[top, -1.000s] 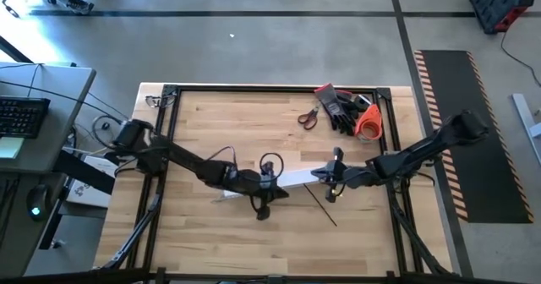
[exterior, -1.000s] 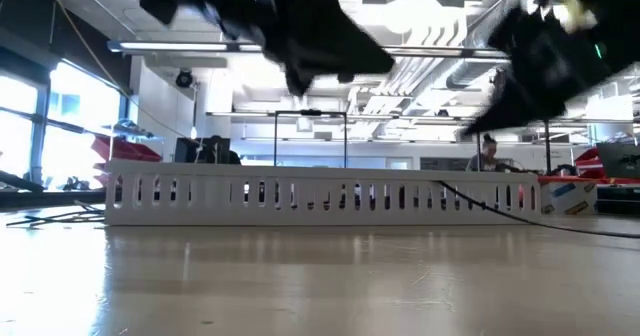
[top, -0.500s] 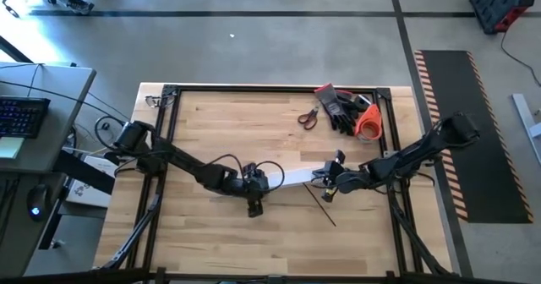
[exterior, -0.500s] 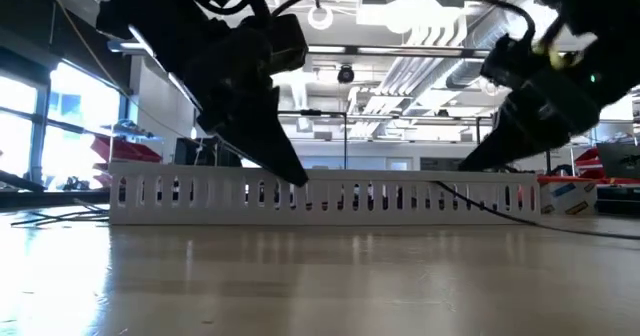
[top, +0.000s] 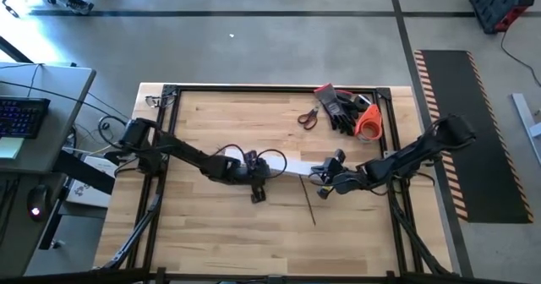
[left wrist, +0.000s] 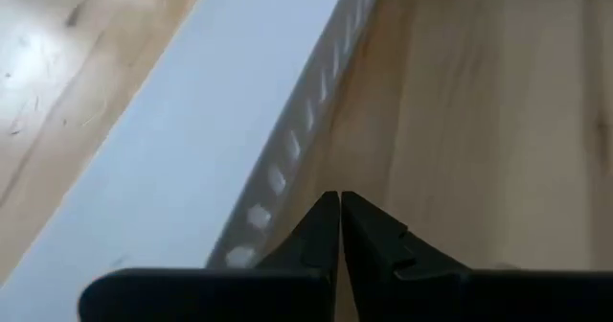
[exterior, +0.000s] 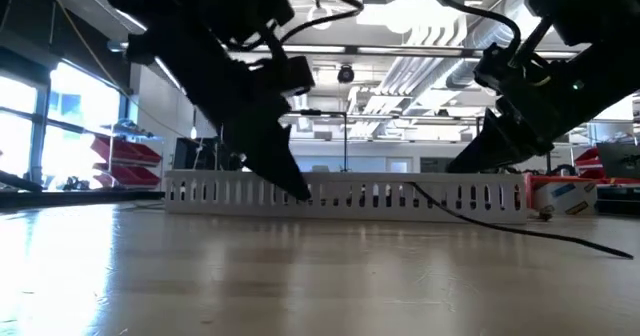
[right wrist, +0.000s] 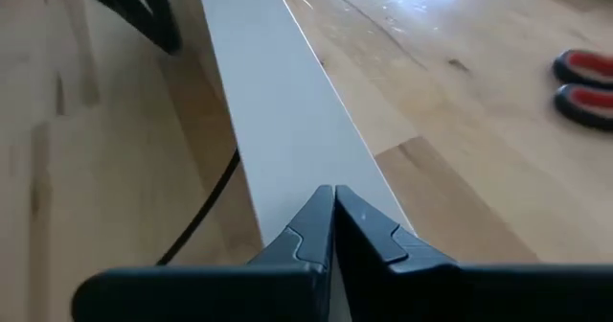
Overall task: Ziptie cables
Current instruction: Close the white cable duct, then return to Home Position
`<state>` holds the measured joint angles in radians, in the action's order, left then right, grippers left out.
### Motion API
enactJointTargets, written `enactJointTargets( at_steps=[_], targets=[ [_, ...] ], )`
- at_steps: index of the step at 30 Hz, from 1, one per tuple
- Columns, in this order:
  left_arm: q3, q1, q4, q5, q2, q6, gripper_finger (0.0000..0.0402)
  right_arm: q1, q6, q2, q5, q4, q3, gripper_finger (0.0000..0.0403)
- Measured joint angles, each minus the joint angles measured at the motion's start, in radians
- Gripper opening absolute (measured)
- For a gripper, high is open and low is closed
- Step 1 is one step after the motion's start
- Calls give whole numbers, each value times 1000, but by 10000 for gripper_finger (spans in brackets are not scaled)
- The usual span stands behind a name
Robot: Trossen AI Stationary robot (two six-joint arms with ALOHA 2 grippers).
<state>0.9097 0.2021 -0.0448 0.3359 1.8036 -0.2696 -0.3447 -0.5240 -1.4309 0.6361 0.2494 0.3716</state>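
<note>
The left arm reaches in from the left edge of the table toward its middle, wrist angled down, and the left gripper points low at the tabletop with its two dark fingers pressed together. The right arm stretches in from the table's right edge, its forearm sloping down toward the middle. The right gripper sits low over the table with its fingers likewise closed tip to tip.

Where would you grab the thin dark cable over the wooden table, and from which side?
Probably the free stretch of the thin dark cable, straight down from above: it slopes down from the white slotted plastic channel. Both the left gripper and right gripper are shut.
</note>
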Motion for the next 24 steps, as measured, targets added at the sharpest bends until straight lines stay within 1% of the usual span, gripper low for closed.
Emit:
enactJointTargets(
  at_steps=[3, 5, 11, 13, 15, 17, 19, 21, 24],
  targets=[
    [1, 6, -1, 0, -58, 0, 0, 17, 125, 77, -18, -35, -2, 2],
    [3, 12, 3, 14, -109, 2, 0, 34, 180, 152, -18, -50, -3, 2],
    [3, 34, 134, 71, -307, 13, 0, 83, 281, 418, -21, -188, 0, 2],
    [3, 38, 184, 69, -376, 11, 0, 93, 319, 524, -72, -256, 0, 2],
    [3, 50, 233, 82, -445, 11, 0, 106, 353, 635, -166, -329, 0, 2],
    [3, 63, 288, 130, -507, 10, 0, 120, 373, 752, -254, -406, 1, 2],
    [1, 70, 342, 174, -569, 5, 0, 133, 375, 865, -310, -473, 1, 2],
    [-30, 69, 334, 190, -637, -5, 0, 141, 374, 972, -341, -531, -2, 2],
    [-130, 57, 281, 177, -749, -16, 0, 142, 367, 1134, -401, -568, -35, 2]
  ],
)
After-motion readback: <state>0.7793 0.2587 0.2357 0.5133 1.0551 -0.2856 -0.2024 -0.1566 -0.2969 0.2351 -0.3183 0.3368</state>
